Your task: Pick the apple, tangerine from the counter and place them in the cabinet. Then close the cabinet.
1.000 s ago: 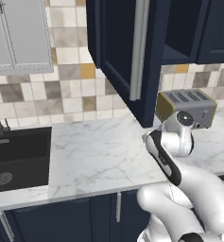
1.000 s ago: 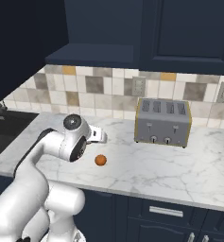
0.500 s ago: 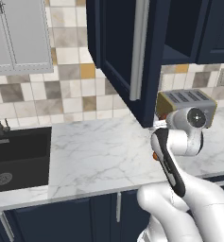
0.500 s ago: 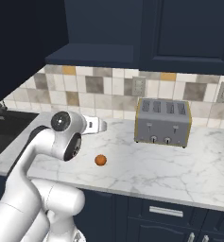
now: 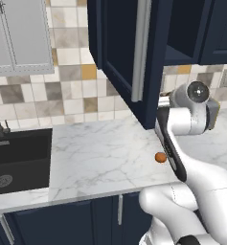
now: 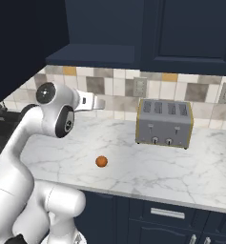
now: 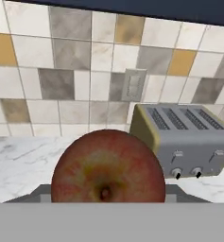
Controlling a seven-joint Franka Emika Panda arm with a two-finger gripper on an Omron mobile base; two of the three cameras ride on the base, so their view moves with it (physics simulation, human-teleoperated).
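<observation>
- Claw (image 6: 101,103) is grasping the apple (image 7: 107,166), holding it raised above the counter (image 6: 133,162), left of the toaster (image 6: 164,123) in the right base view.
- Apple is appearing round and red with yellow-green mottling, its dimpled end facing the hand camera.
- Tangerine (image 6: 101,161) is lying on the counter, small and bright orange, in front of and left of the toaster, well apart from it.
- Toaster is standing against the tiled backsplash (image 7: 75,71), showing four slots and front knobs; no readable writing.
- Cabinet (image 5: 134,52) is hanging open above the toaster, its door bearing a long silver bar handle (image 5: 140,48).
</observation>
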